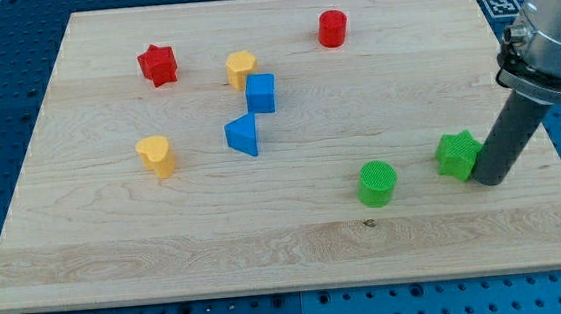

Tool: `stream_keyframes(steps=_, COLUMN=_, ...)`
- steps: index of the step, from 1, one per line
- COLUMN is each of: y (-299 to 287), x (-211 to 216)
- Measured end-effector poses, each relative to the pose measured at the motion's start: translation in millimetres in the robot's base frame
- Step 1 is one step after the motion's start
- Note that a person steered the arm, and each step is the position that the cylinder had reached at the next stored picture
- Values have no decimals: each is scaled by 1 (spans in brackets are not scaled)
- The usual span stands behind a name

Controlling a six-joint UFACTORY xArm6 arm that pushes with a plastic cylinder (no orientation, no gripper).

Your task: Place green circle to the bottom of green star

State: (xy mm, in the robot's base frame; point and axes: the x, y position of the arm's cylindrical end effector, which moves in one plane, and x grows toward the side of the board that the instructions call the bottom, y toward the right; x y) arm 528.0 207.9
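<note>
The green circle (pixel 377 183) is a short green cylinder on the wooden board (pixel 268 258), right of centre and low. The green star (pixel 458 155) lies to its right and slightly higher, with a gap between them. My tip (pixel 490 181) is at the lower end of the dark rod, touching or almost touching the green star's right side. The tip is well to the right of the green circle.
A red star (pixel 157 64) and a red cylinder (pixel 332 29) lie near the view's top. A yellow block (pixel 241 69), a blue cube (pixel 260 93), a blue triangle (pixel 244 135) and a yellow heart (pixel 157 155) lie left of centre. The board's right edge is close to the rod.
</note>
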Motion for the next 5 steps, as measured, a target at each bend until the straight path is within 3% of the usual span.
stream_keyframes(steps=2, y=-23, x=52)
stream_keyframes(steps=3, y=-62, x=82)
stream_keyframes(steps=5, y=-166, x=85)
